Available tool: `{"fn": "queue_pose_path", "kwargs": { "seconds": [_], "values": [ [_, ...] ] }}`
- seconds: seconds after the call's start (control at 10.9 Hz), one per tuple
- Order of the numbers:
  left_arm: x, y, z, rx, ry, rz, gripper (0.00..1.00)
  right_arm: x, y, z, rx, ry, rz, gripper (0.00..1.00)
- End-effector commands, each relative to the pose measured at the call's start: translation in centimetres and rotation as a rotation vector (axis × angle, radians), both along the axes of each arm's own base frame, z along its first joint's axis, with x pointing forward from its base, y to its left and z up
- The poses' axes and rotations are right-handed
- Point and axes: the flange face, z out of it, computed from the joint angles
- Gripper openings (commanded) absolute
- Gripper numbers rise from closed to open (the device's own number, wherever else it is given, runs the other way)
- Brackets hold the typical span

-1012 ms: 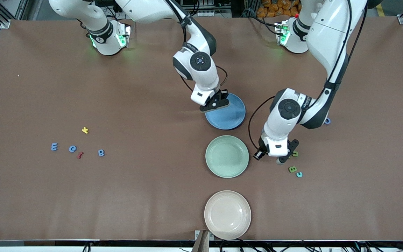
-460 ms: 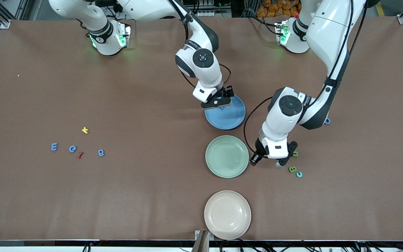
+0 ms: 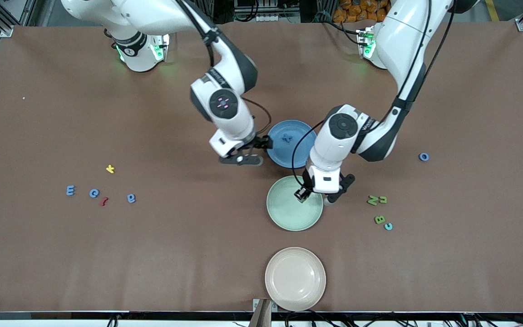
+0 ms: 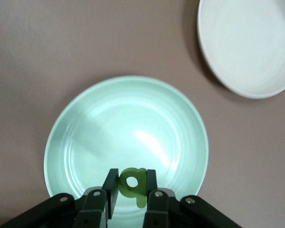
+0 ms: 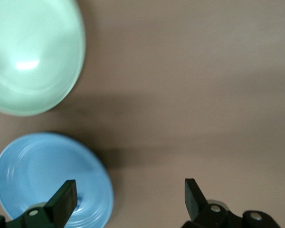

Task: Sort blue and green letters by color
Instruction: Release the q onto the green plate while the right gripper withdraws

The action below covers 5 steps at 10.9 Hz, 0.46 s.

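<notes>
Wrist view alone shows left gripper point(image 4: 129, 195) pinching green letter point(image 4: 132, 183) over green plate point(image 4: 85, 128); right gripper point(image 5: 128, 197) spread.

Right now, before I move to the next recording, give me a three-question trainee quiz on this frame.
1. True or false: the left gripper is shut on a small green foam letter over the pale green plate.
2. Which plate already holds a letter? A) glossy blue plate B) pale green plate C) cream plate
3. Fill in: the right gripper, over bare table beside the blue plate, has its jaws ____.

Key
1. True.
2. A: a small blue foam letter lies on it; the cream plate holds none.
3. Open.
</notes>
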Motion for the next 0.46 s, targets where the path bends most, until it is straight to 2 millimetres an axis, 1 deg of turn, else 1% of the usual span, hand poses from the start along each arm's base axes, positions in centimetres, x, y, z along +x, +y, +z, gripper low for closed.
{"fn": "queue_pose_path", "kwargs": {
  "seconds": [0.0, 0.09, 0.18, 0.37],
  "values": [
    [-0.3, -0.5, -3.2, 0.052, 0.014, -0.039, 1.00, 4.6, -7.6, 1.1, -0.016, 0.029, -0.116, 1.00],
    [-0.1, 0.4, -3.3, 0.073, 0.029, -0.033, 1.00, 6.4, -10.5, 1.1, -0.013, 0.026, -0.138, 1.00],
    [0.1, 1.2, -3.6, 0.101, 0.055, -0.028, 1.00, 7.8, -12.9, 1.1, -0.010, 0.021, -0.154, 1.00],
    [1.2, 4.0, -4.2, 0.147, 0.075, -0.018, 1.00, 9.8, -16.9, 1.2, -0.016, 0.014, -0.212, 1.00]
  ]
}}
